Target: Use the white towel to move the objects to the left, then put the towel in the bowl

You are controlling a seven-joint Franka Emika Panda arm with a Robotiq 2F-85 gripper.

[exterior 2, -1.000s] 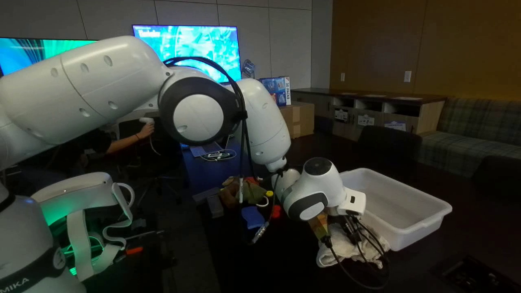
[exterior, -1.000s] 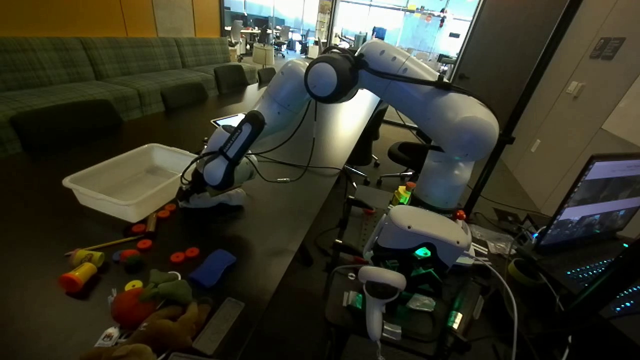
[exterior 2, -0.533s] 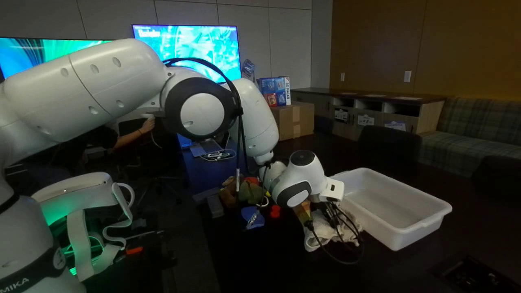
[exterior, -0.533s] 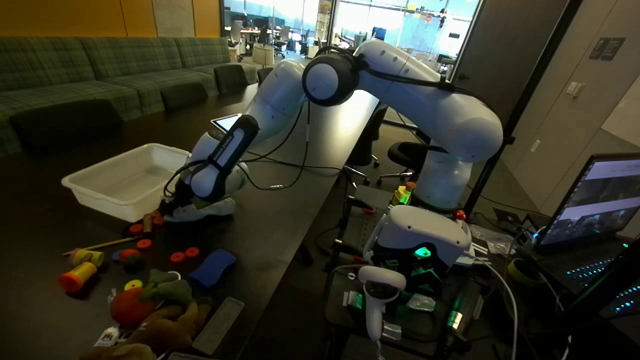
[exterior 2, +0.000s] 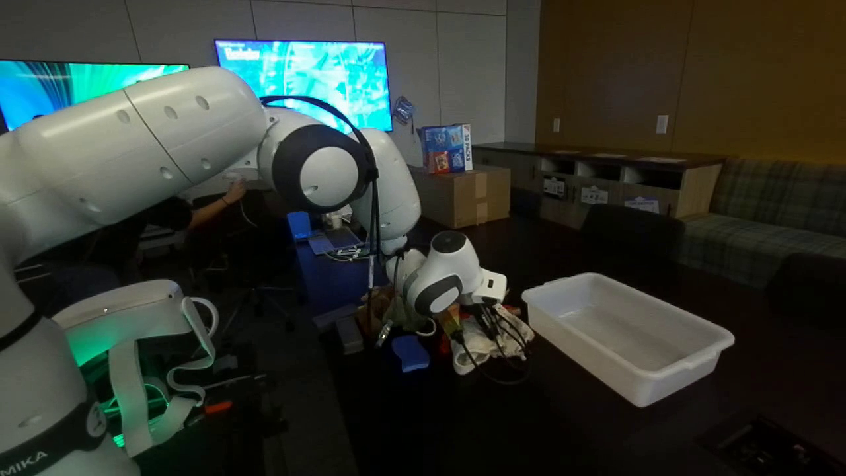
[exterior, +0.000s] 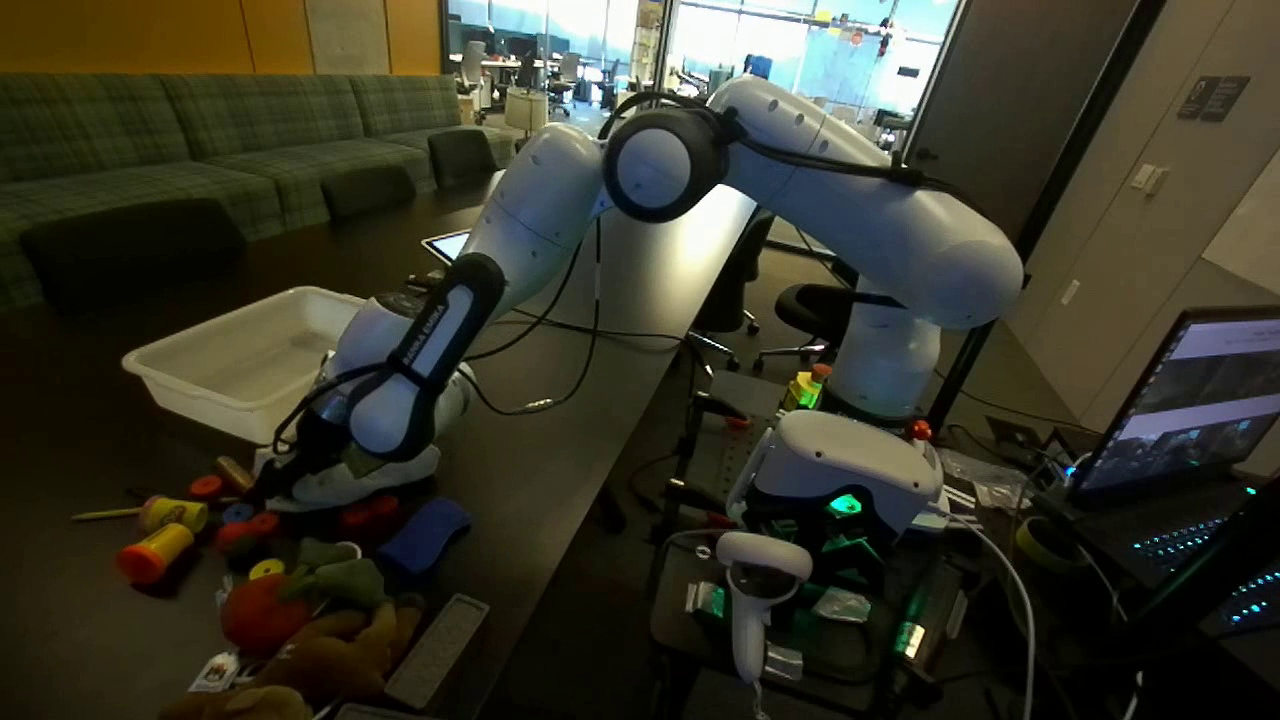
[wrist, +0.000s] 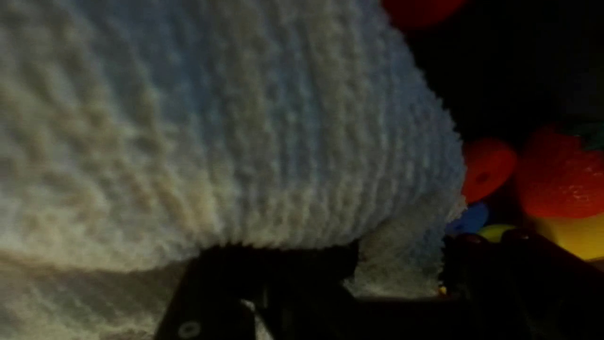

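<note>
My gripper [exterior: 268,482] is shut on the white towel [exterior: 350,484], which is bunched low over the dark table in both exterior views. Ribbed towel cloth [wrist: 236,141] fills most of the wrist view, with dark fingers [wrist: 278,269] around a fold of it. Just beyond the towel lie the objects: a red disc [wrist: 488,165], a blue disc [wrist: 468,218] and a red strawberry toy [wrist: 564,179]. Further along are a yellow-orange canister [exterior: 160,552], a blue block [exterior: 425,535] and soft toys [exterior: 340,655]. The bowl, a white tub [exterior 2: 634,330], stands apart from the towel.
A long grey bar [exterior: 437,650] lies along the table edge near the soft toys. Behind the arm is a tablet [exterior: 447,245] with a bright screen. Cables hang in loops from the arm. A cardboard box [exterior 2: 479,195] stands farther back.
My gripper and the towel have moved away from the tub, into the toys. Red discs, a brown cylinder and a yellow stick have shifted along; some discs are now hidden behind the arm and towel.
</note>
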